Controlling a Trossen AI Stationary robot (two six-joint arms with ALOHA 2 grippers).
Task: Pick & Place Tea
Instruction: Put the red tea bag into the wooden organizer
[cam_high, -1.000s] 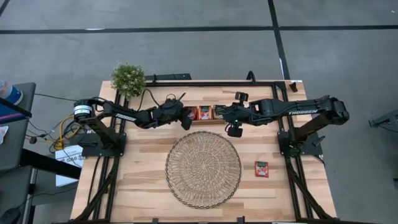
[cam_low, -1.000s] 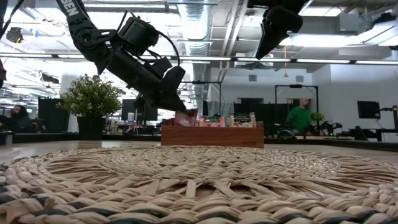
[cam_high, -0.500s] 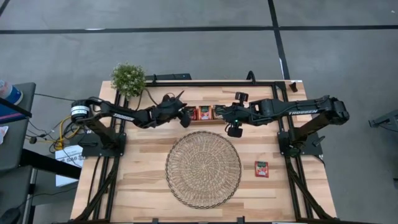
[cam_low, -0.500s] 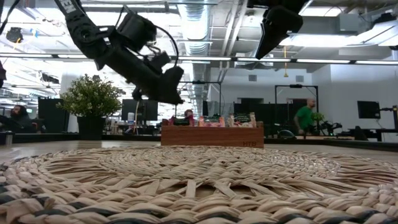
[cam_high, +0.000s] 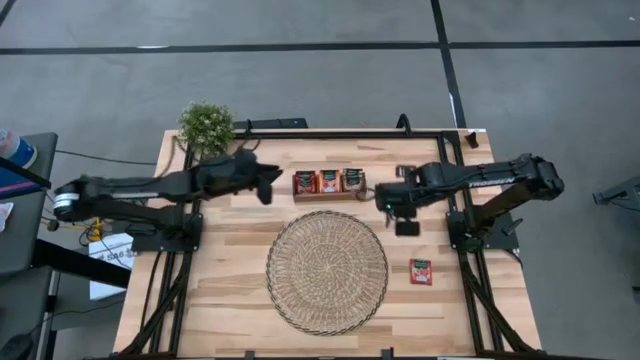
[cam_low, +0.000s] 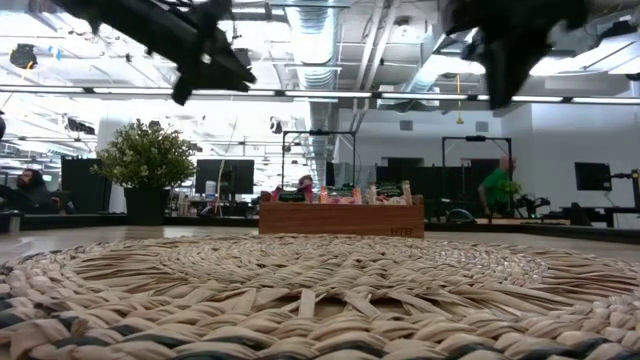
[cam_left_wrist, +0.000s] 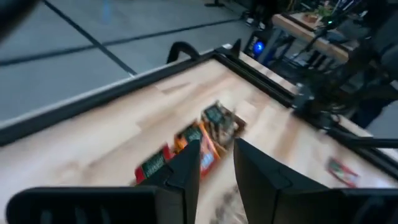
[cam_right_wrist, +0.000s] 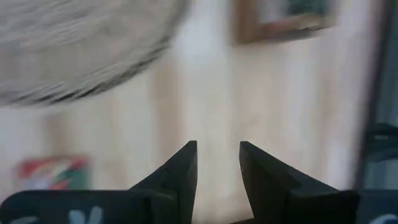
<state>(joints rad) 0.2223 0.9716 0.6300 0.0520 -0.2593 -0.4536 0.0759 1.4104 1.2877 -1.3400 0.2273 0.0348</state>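
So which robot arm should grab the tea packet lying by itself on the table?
Probably the right. The right gripper hangs open on the same side as the lone tea sachet. The left gripper, also empty, is beyond the woven mat.

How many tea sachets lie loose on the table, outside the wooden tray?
1. A single red sachet lies flat on the table, on the right of the round woven mat. All other sachets stand in the wooden tray; none seems hidden.

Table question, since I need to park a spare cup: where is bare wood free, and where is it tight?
Free: the wide strip left of the woven mat, and the near right corner below the loose tea sachet. Tight: the back edge, where the wooden tray sits between left end effector and right end effector.
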